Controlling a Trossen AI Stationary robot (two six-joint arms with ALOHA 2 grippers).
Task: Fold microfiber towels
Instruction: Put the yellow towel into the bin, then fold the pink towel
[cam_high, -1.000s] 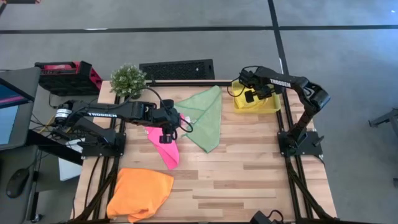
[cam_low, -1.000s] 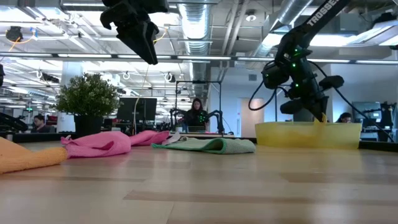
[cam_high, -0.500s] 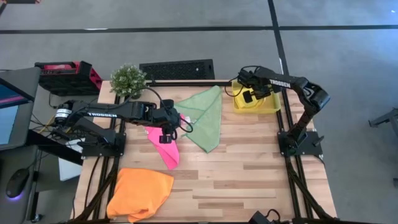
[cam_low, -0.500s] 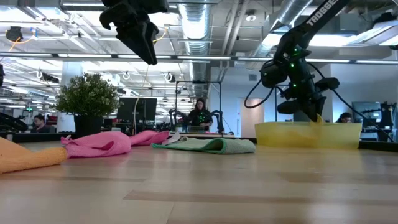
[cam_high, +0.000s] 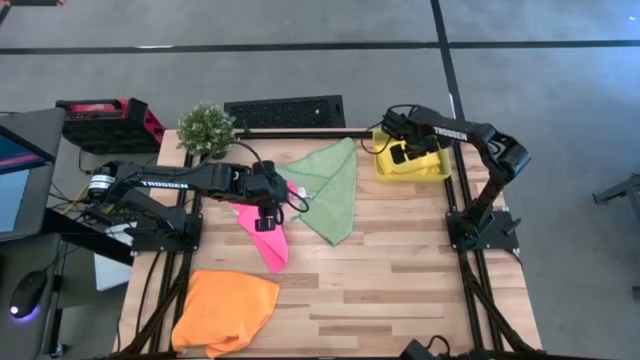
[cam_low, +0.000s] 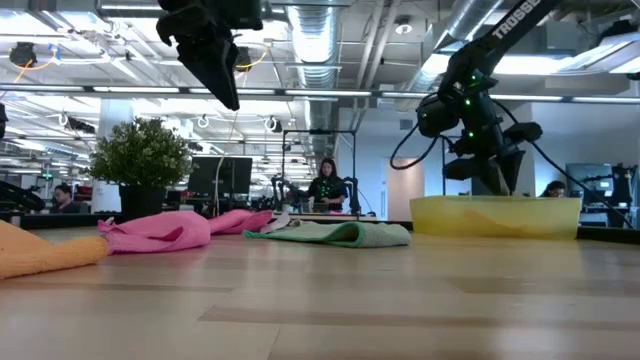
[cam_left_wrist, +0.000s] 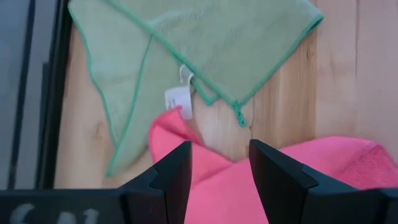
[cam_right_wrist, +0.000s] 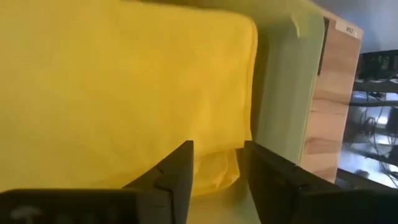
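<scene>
A yellow towel (cam_right_wrist: 124, 93) lies folded flat in the yellow tray (cam_high: 435, 170) at the far right. My right gripper (cam_right_wrist: 217, 168) stands open just over the towel's edge, its fingertips about level with the tray's rim (cam_low: 495, 200). My left gripper (cam_high: 265, 205) hangs open well above the table (cam_low: 215, 60), over the crumpled pink towel (cam_high: 268, 240). The green towel (cam_high: 335, 190) lies folded into a triangle beside the pink one, with a white tag (cam_left_wrist: 177, 99) at their meeting. An orange towel (cam_high: 225, 310) lies bunched at the near left.
A potted plant (cam_high: 206, 128) stands at the far left corner, and a black grille (cam_high: 285, 110) lies along the far edge. The wooden tabletop (cam_high: 400, 270) shows bare at the near right. Black frame rails (cam_high: 455, 200) run along both sides.
My right gripper has let go of the yellow towel. The strip of yellow that reached up past the tray's rim to its fingers has dropped back into the tray. My left gripper has turned a little in place.
</scene>
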